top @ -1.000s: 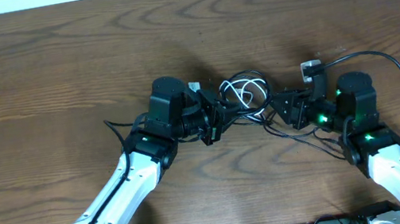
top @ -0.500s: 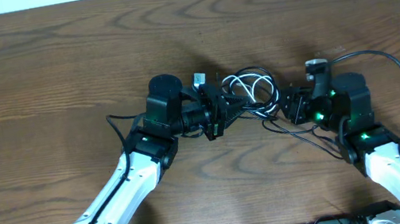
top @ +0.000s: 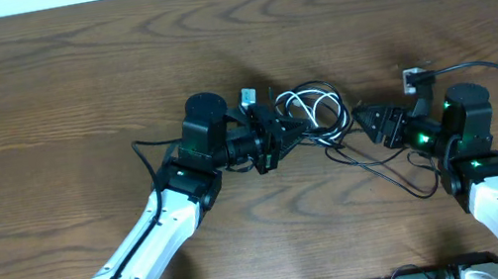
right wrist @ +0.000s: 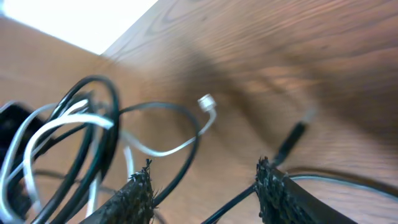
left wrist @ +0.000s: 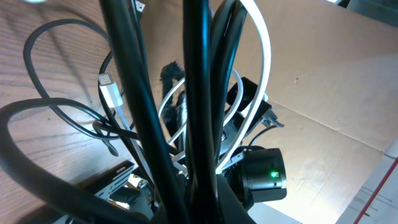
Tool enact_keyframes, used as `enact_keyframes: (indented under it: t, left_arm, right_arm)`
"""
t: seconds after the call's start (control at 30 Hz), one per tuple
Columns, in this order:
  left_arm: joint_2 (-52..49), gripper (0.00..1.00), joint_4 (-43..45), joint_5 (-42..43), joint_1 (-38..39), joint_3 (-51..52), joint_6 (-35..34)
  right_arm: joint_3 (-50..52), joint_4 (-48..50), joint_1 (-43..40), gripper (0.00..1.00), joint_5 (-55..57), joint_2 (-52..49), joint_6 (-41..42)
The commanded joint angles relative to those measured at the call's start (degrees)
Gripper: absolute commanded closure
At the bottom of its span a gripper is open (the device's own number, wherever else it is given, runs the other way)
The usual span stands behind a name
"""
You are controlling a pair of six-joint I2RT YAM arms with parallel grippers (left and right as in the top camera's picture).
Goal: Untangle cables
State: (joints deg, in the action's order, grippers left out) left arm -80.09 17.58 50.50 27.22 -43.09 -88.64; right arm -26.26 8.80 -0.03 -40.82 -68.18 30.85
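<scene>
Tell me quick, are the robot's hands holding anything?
Left gripper: shut on the cables.
Right gripper: open, holding nothing.

The brown wood-grain table point(top: 69, 78) has tangled black and white cables point(top: 316, 109) held above it, just three o'clock of its centre, loose black loops trailing toward four o'clock.

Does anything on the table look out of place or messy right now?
Yes. The cables hang in one snarl between the grippers, and the white cable loops through the black ones. The left gripper is shut on the cables. The right gripper is open beside them. Nothing looks damaged.
</scene>
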Motion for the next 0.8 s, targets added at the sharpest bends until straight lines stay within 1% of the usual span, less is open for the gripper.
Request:
enact_keyframes:
  t: [0.0, 0.4, 0.57, 0.67, 0.77]
  left_arm:
    - [0.26, 0.92, 2.01, 1.44, 0.07, -0.7, 1.14]
    - [0.26, 0.92, 2.47, 1.86, 0.09, -0.7, 0.96]
    - [0.26, 0.92, 2.49, 3.69, 0.11, -0.7, 0.09]
    - [0.26, 0.92, 2.49, 4.66, 0.11, -0.7, 0.09]
    - [0.26, 0.92, 2.49, 5.6, 0.11, -0.7, 0.09]
  right_arm:
    - [0.13, 0.02, 0.52, 0.5, -6.08, 0.59, 0.22]
    - [0.13, 5.7, 2.23, 0.53, -8.15, -1.6, 1.49]
    - [0.13, 7.06, 4.79, 0.54, -4.79, -1.73, 1.49]
    - [0.13, 10.43, 7.15, 0.55, -3.61, -2.47, 1.53]
    - [0.13, 11.98, 8.96, 0.6, 0.0, -3.1, 1.9]
